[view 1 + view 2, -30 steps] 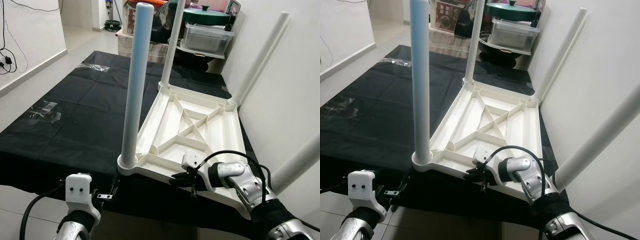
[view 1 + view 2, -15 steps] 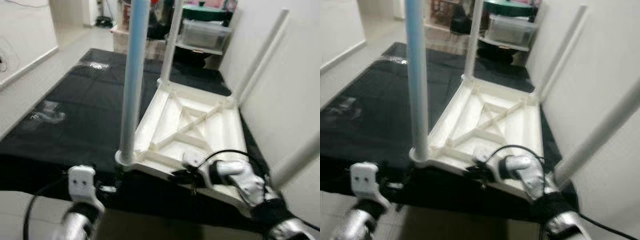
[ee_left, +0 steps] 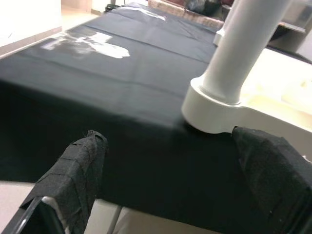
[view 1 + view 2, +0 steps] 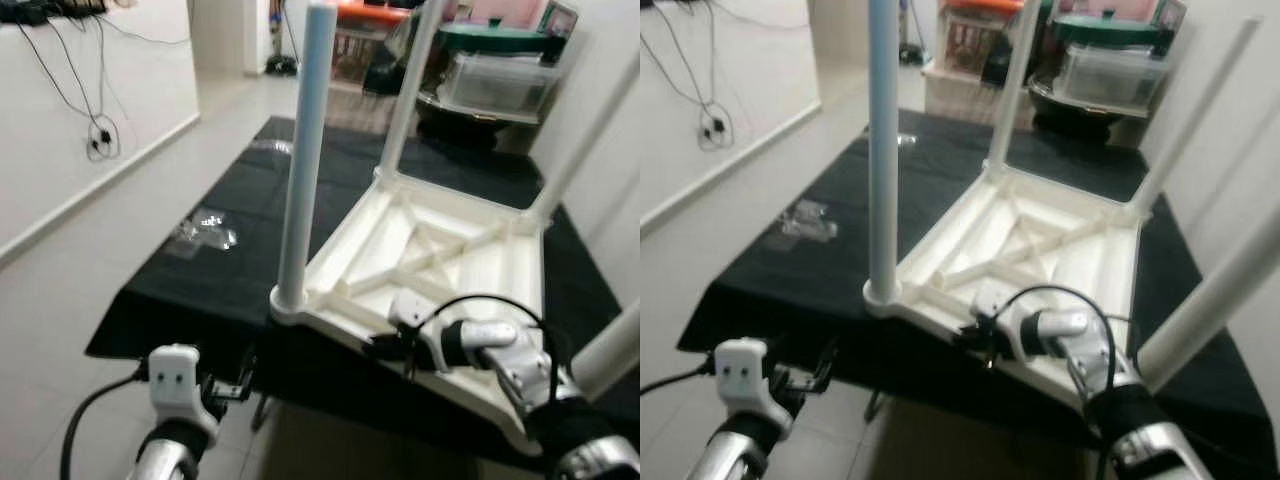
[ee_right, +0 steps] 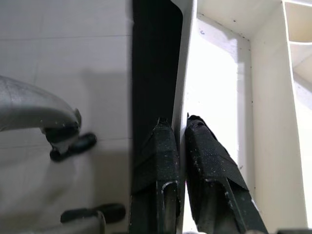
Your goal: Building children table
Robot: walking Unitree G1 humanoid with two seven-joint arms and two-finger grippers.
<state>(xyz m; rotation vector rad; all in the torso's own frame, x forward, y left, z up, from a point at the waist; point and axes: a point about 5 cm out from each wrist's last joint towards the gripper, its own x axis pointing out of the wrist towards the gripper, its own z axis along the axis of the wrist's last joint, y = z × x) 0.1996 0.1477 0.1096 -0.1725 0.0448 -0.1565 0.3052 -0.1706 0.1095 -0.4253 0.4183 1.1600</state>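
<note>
The white children's table point(image 4: 440, 270) lies upside down on the black cloth point(image 4: 210, 270), ribbed underside up, its legs sticking into the air. My right gripper point(image 5: 179, 141) is at the table's near edge rim, fingers pinched nearly together with that thin rim wedged between them, one finger inside the tabletop's frame and one outside against the cloth. My left gripper point(image 3: 170, 161) hangs low, just off the table's near-left corner, fingers spread wide with nothing between them. Beyond those fingertips point(image 3: 85, 151) is the round socket of the corner leg point(image 4: 305, 160), standing upright. Behind the table's far edge sit a clear storage bin point(image 4: 495, 80) and a green lid point(image 4: 490, 40).
</note>
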